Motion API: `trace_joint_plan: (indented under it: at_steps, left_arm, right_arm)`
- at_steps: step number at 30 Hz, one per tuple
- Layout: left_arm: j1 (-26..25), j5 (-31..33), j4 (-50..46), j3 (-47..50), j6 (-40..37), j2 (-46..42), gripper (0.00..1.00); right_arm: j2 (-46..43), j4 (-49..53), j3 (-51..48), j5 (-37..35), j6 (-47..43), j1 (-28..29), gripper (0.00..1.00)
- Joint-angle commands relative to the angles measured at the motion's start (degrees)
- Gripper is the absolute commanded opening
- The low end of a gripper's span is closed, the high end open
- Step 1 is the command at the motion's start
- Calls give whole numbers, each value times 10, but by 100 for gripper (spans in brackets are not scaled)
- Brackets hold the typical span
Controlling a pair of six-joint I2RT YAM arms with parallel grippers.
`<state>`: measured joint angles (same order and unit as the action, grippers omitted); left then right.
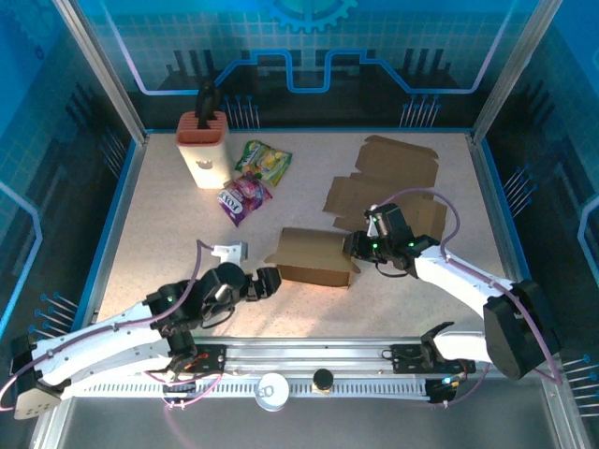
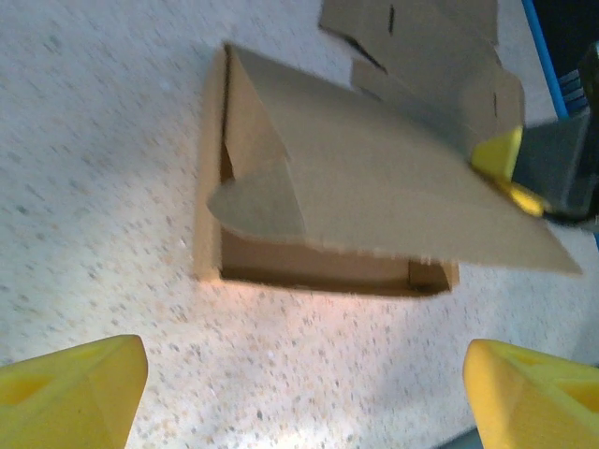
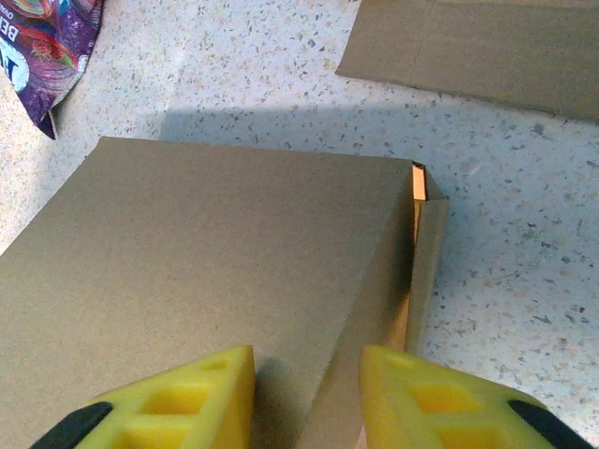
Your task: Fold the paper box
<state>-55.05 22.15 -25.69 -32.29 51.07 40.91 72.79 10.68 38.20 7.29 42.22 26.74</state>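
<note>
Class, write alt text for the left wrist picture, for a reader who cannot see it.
A half-folded cardboard box sits on a speckled table, lid tilted up, the right gripper partly open at the lid's right edge. The left gripper shows yellow fingertips wide apart in the bottom corners.

surface: table [image 1: 168,234], pale speckled top with a blue edge
middle: brown box [image 1: 316,256], lid partly raised
far right: flat cardboard [image 1: 398,173], unfolded
far left: holder [image 1: 203,150], white and orange, upright
right of it: green bag [image 1: 264,161], purple bag [image 1: 243,198] just nearer
near left: left arm's white wrist camera
</note>
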Motion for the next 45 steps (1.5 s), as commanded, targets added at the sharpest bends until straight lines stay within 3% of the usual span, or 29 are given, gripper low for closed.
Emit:
trace_joint_plan:
  at_steps: [1, 5, 8, 14, 26, 33, 40, 45]
  left_arm:
    - [71, -24, -69, -58, -46, 45, 90]
    - [197, -148, -18, -89, -103, 126, 92]
    - [242, -210, 37, -106, -143, 206, 91]
    - [245, -226, 93, -145, -184, 336, 87]
    - [248, -216, 155, -141, -234, 439, 82]
    - [249, -231, 198, -115, -224, 453, 64]
    - [248, -247, 233, -83, -206, 448, 44]
    - [249, -256, 250, -48, -184, 421, 43]
  right_arm:
    - [-12, 23, -1, -14, -19, 10, 38]
    - [-12, 43, 4, -14, -32, 11, 48]
    - [-6, 56, 7, -13, -40, 11, 55]
    - [10, 49, -2, -3, -44, 12, 60]
    - [50, 7, -37, 0, -37, 12, 57]
    - [63, -14, -42, 12, -38, 5, 48]
    - [77, -45, -41, 71, -45, -20, 41]
    - [108, -45, -8, 120, -57, -22, 36]
